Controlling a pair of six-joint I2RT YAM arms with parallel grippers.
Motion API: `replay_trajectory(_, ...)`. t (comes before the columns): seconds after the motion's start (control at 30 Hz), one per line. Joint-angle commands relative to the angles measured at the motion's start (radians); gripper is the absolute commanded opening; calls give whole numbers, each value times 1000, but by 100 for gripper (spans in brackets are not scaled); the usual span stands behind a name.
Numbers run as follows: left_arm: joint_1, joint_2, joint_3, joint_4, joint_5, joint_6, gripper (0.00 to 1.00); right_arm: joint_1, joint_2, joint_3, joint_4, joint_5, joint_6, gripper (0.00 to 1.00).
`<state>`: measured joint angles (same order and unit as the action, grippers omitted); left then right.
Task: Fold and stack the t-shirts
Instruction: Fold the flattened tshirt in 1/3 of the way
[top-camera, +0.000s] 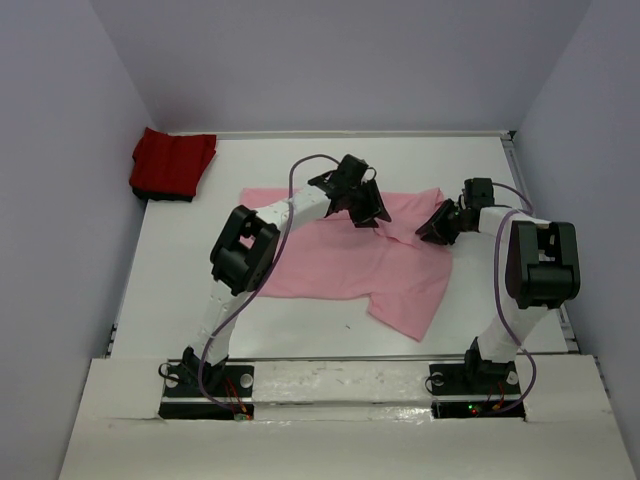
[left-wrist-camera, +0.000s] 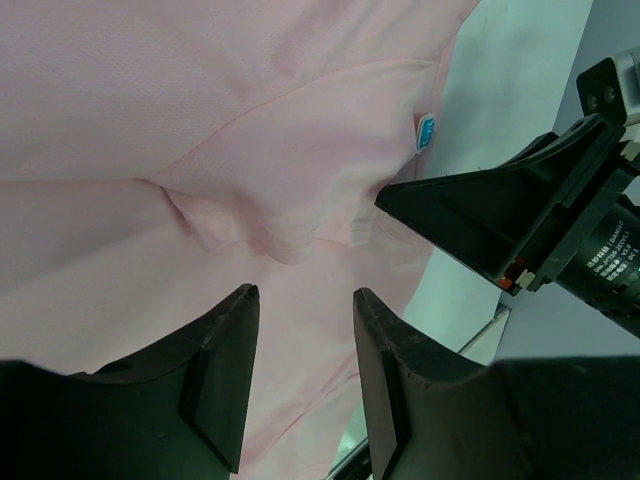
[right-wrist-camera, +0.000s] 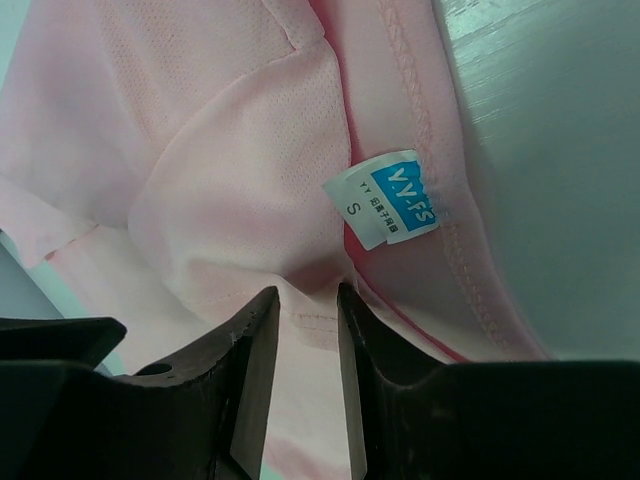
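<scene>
Only the overhead view took in both garments: the deep red t-shirt (top-camera: 172, 163) lay in a compact bundle at the far left corner of the white bench (top-camera: 180, 290), well apart from the light pink t-shirt (top-camera: 340, 260), which was spread rumpled across the middle, one sleeve trailing toward the near edge. The wrist views alone showed the collar close up, where a blue-and-white size label (right-wrist-camera: 382, 198) marked "S" was sewn inside the neckline. The left pincer (top-camera: 362, 208) hung over the pink shirt's far edge near the collar, fingers apart with only cloth beneath. The right pincer (top-camera: 438, 226) stood close by at the shirt's right side, fingers narrowly apart over a bunched fold beside the label. The pink fabric was a fine mesh, creased around the neck.
</scene>
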<state>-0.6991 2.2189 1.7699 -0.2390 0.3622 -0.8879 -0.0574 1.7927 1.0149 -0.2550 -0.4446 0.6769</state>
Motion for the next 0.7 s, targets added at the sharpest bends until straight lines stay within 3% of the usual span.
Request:
replay_trajectory(0.0,13,-36,54,-10,12,52,51,10,-13,31,-24,14,-19,36)
replay_trajectory(0.23,75,-21,53,56,6,147,51,10,-12,86,-43,35,-57,35)
replay_trajectory(0.67,220,70,37,224,149,210,47,10,20,281,-99,81,-119,34)
